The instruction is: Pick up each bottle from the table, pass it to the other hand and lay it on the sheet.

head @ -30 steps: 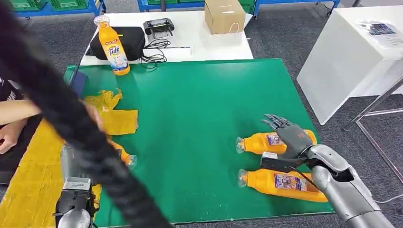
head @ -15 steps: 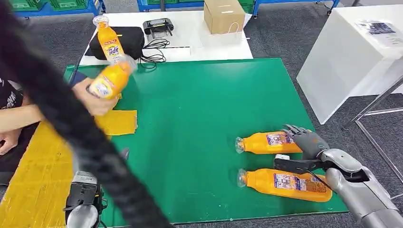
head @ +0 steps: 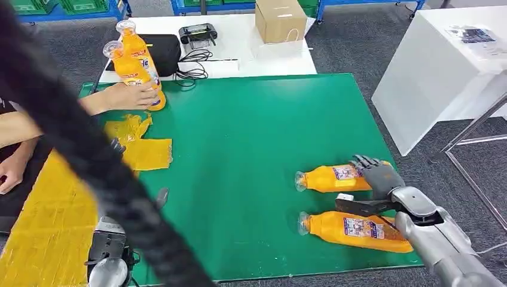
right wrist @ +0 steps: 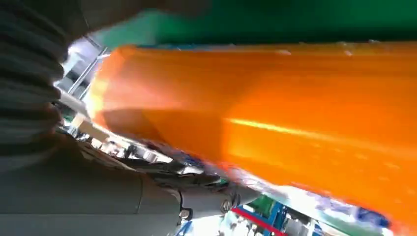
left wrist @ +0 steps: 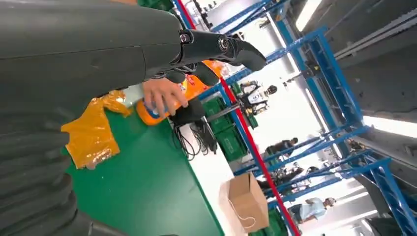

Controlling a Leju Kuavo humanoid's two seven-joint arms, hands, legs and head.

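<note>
Two orange bottles lie on their sides on the green counter, caps toward the left: the far bottle and the near bottle. The right hand rests on the far bottle's base end, fingers draped over it, though whether it grips is hard to tell. At the far left corner, a person's hand holds an upright bottle beside another standing bottle. Yellow sheet covers the left edge.

**Bottles & sheet**

Four orange bottles w/ clear caps. Two lie on sides at table's right, caps left: far bottle, near bottle. Two upright at far left: front bottle, back bottle. Yellow sheet on left edge.
</note>
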